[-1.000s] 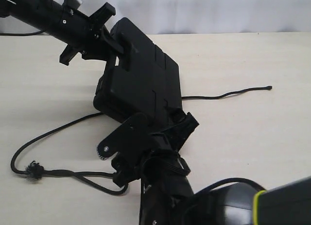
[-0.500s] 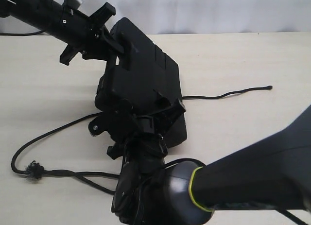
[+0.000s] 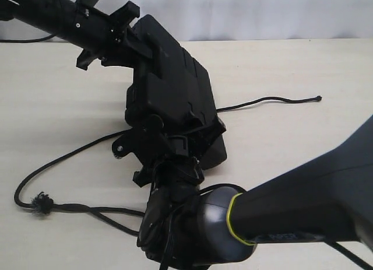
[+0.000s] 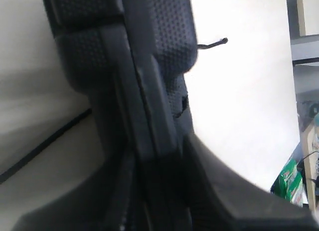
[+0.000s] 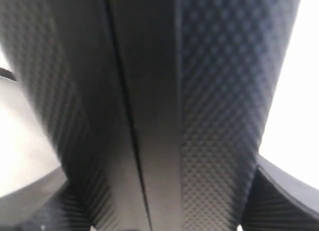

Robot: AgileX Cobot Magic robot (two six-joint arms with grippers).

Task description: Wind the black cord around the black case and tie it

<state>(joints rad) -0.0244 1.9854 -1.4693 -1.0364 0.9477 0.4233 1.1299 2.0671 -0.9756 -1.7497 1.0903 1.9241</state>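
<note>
Black case — clamped by left pincer, straddled by right pincer.

Left pincer clamped, right pincer facing it

We lose the black cord where it passes under the black case, whose near end the right arm covers. The right fingers press the case.

Right gripper has advanced to straddle the near end of the black case, which shifted, drawing the black cord inward.
</note>
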